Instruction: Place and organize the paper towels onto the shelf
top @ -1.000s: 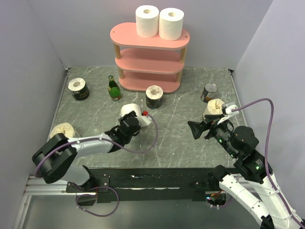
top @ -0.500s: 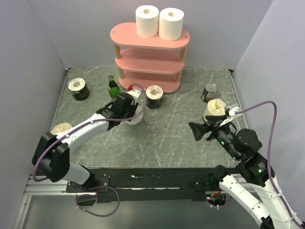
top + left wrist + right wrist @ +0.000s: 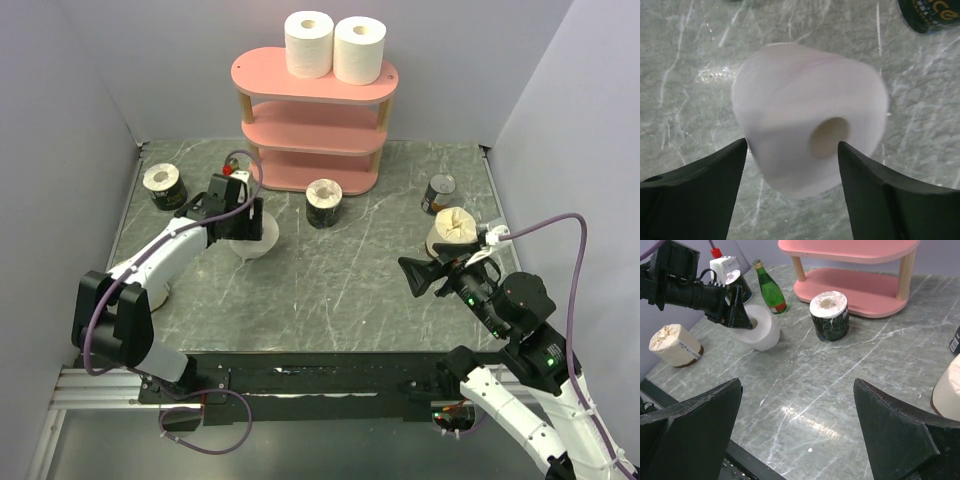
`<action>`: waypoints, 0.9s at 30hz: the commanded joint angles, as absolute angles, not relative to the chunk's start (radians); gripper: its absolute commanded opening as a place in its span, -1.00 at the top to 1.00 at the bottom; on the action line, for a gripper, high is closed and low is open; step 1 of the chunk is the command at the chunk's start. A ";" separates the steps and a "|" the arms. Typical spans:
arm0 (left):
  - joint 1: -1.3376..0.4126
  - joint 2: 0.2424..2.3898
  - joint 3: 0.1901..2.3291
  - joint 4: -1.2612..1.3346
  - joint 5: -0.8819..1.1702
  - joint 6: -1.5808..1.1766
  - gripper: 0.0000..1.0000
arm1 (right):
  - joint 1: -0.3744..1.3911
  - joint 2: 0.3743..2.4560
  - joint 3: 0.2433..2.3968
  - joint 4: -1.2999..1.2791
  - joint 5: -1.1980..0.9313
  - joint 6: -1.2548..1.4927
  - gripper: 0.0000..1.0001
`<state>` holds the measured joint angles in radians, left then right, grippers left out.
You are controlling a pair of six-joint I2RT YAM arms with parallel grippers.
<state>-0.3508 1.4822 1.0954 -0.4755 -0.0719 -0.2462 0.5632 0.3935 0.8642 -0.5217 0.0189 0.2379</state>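
As the roll [image 3: 805,110] lies sideways, its core faces the left hand [image 3: 792,144].

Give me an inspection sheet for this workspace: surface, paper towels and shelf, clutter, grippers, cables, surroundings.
Surface: grey veined tabletop.
Job's things: pink shelf carries two white rolls on its top tier; none seen on the lower tiers. On the table: tipped white roll, two dark-banded rolls, two cream rolls.
Clutter: green bottle, metal can.
Grippers: left gripper is at the tipped white roll, grip unclear; right gripper is open and empty.
Cables: purple cables loop off both wrists.
Surroundings: plain pale walls on three sides.
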 commanded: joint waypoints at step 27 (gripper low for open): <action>-0.175 1.440 1.221 -0.574 -0.141 -0.635 -0.82 | 0.566 0.468 0.907 -0.477 0.009 0.241 -0.99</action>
